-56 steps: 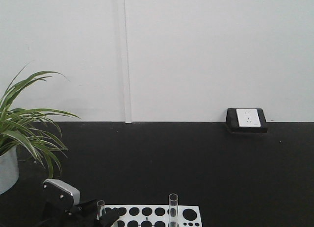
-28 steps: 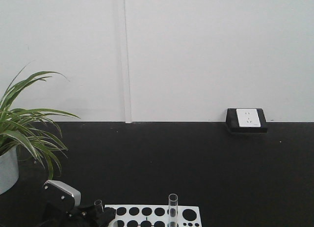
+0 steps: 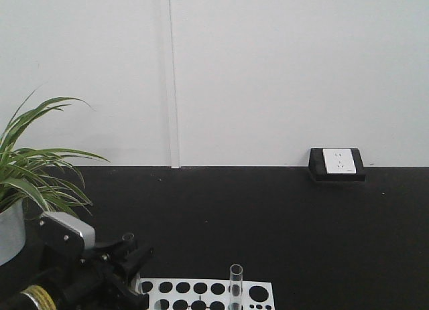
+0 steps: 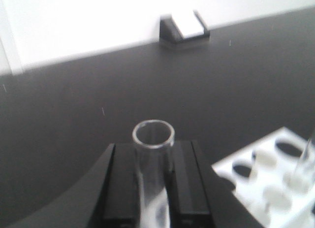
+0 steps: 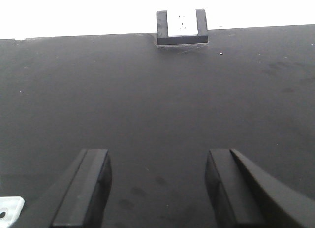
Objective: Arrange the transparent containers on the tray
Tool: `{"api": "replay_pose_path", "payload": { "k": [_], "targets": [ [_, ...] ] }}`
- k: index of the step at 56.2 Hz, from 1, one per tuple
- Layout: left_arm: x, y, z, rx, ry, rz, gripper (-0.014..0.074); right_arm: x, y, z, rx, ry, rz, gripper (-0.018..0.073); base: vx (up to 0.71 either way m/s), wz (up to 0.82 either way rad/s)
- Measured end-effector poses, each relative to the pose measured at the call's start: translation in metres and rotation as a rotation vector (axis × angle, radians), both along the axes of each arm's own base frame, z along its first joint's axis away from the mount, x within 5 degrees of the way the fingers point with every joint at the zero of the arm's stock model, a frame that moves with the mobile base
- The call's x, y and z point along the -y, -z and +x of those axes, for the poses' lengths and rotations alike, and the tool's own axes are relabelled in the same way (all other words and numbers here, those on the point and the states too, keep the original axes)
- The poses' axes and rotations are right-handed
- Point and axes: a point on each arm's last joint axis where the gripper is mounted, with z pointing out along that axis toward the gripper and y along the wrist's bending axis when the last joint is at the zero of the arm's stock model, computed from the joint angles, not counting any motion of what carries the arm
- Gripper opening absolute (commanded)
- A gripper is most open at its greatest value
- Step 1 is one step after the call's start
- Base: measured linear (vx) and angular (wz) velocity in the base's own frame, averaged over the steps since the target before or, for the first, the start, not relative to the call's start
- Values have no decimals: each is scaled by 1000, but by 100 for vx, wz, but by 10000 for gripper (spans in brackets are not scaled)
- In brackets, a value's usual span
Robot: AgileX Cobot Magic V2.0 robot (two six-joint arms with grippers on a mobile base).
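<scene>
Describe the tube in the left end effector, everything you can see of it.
The tube is clear glass, narrow and straight-walled, with a round, thickened rim and open mouth; it looks empty. It stands roughly upright, clamped between the two black fingers of the left end effector, mouth just above them. Nothing else touches what shows. The white rack lies to its right. Its lower end is out of frame.

plant (image 3: pixel 30 186) at left on the bench (image 3: pixel 268 216); in front of me the rack (image 3: pixel 209 295) holds a tube (image 3: pixel 236 280); socket box (image 3: pixel 337 164) behind, right.
</scene>
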Motion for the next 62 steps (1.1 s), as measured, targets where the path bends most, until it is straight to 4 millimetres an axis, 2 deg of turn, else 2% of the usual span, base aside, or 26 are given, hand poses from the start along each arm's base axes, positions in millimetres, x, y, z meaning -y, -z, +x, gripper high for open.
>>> {"api": "replay_pose_path", "payload": {
  "k": [9, 12, 21, 27, 33, 34, 47, 62],
  "targets": [
    [-7, -47, -11, 93, -27, -13, 128, 0, -2, 1, 23, -2, 0, 491, 0, 0],
    [-10, -56, -17, 102, -40, -13, 128, 0, -4, 1, 46, -3, 2, 491, 0, 0],
    [-27, -89, -47, 138, -91, 5, 128, -6, -8, 3, 94, -54, -39, 477, 0, 0],
    [-36, -104, -65, 162, -115, 44, 128, -26, -5, 6, 86, -193, -93, 477, 0, 0],
    [-44, -114, -81, 173, -136, 59, 128, -57, 3, 13, 71, -361, -105, 477, 0, 0],
    [-48, -119, -90, 174, -149, 65, 128, -83, 14, 19, 50, -483, -111, 477, 0, 0],
    [-54, -118, -97, 127, -172, 91, 128, -127, 48, 34, -12, -640, -105, 477, 0, 0],
    [-54, -117, -97, 123, -173, 95, 128, -149, 73, 49, -16, -671, -60, 477, 0, 0]
  ]
}}
